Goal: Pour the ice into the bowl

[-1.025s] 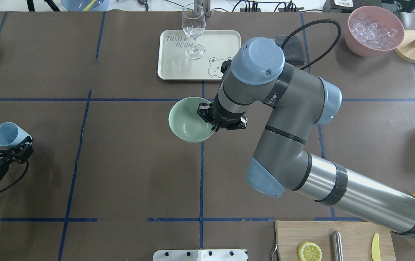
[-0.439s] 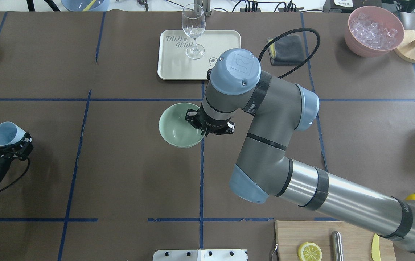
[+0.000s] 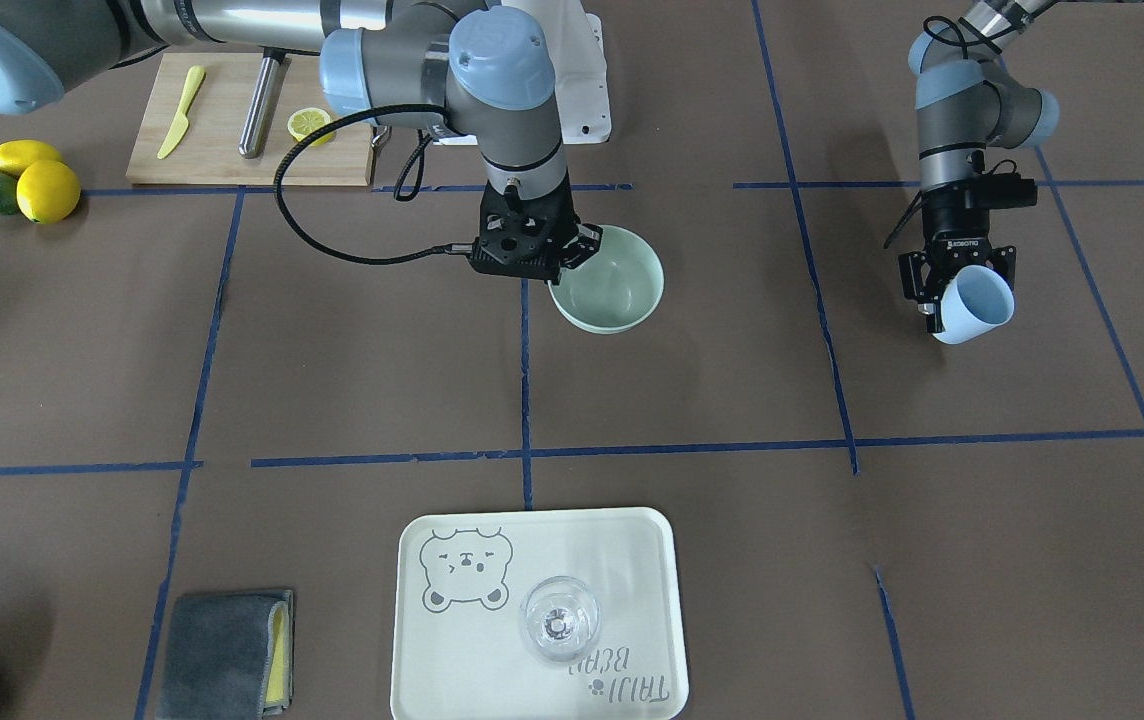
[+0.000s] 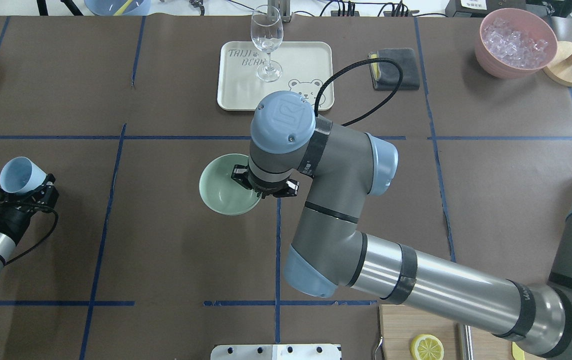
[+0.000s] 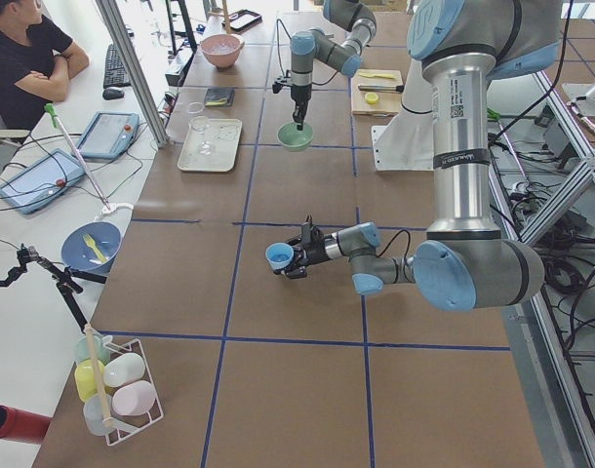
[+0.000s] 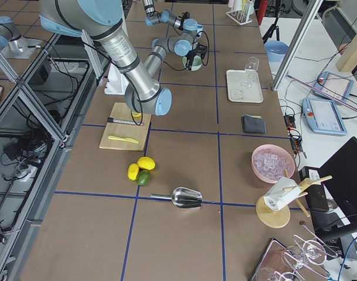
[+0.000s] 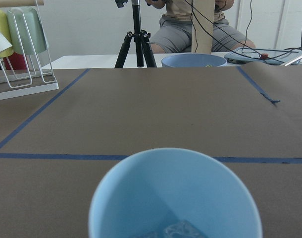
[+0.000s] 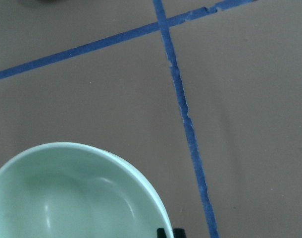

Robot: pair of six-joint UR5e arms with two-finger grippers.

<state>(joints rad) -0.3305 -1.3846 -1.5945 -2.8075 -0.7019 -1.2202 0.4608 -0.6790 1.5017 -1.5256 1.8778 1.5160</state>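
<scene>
The pale mint-green bowl (image 4: 222, 189) is empty and near the table's middle; it also shows in the front view (image 3: 615, 288) and the right wrist view (image 8: 67, 198). My right gripper (image 4: 262, 188) is shut on the bowl's right rim, one fingertip (image 8: 170, 232) showing at the rim. The bowl is held up off the table. My left gripper (image 4: 36, 190) is at the far left, shut on a light-blue cup (image 4: 17, 175) that is tilted on its side. A few clear ice cubes (image 7: 176, 230) lie inside the cup (image 7: 176, 198).
A cream tray (image 4: 238, 92) with a wine glass (image 4: 266, 40) is behind the bowl. A pink bowl of ice (image 4: 516, 42) is at the back right, a grey cloth (image 4: 397, 75) beside the tray. A cutting board holds a lemon slice (image 4: 427, 346).
My right arm has carried the green bowl leftward and a little toward me. My left gripper with the cup has shifted slightly.
</scene>
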